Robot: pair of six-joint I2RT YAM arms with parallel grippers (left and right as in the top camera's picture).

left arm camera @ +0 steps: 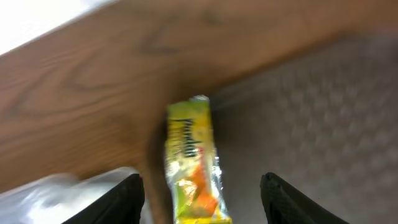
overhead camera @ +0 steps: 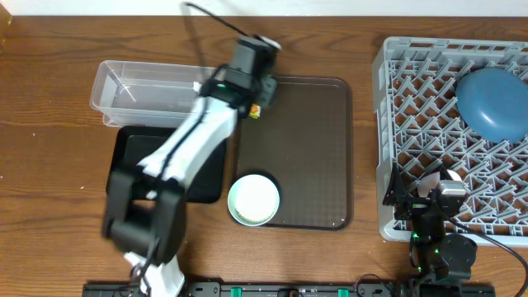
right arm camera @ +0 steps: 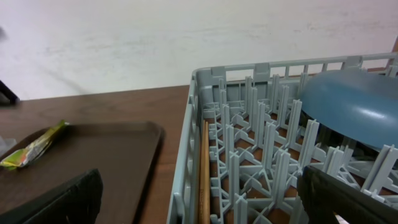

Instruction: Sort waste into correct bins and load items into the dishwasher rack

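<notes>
Wooden table (overhead camera: 49,74) before a white wall (right arm camera: 124,43); left pincer (left arm camera: 202,186) gapes above snack wrapper (left arm camera: 189,143), right pincer (right arm camera: 199,196) likewise spread.

Left of the brown tray (overhead camera: 305,157), my left arm (overhead camera: 194,132) has a long white link between bulky black joints. A boxy black block sits at its end, and a thin black cable (overhead camera: 202,12) comes off that block. Its fingers (left arm camera: 124,199) look plain matte black. Right of the tray, my right arm (overhead camera: 437,239) is mostly black, with a pale grey block (overhead camera: 450,190) on top and a small green light (overhead camera: 417,239). I see black fingers (right arm camera: 62,199) there too.
</notes>
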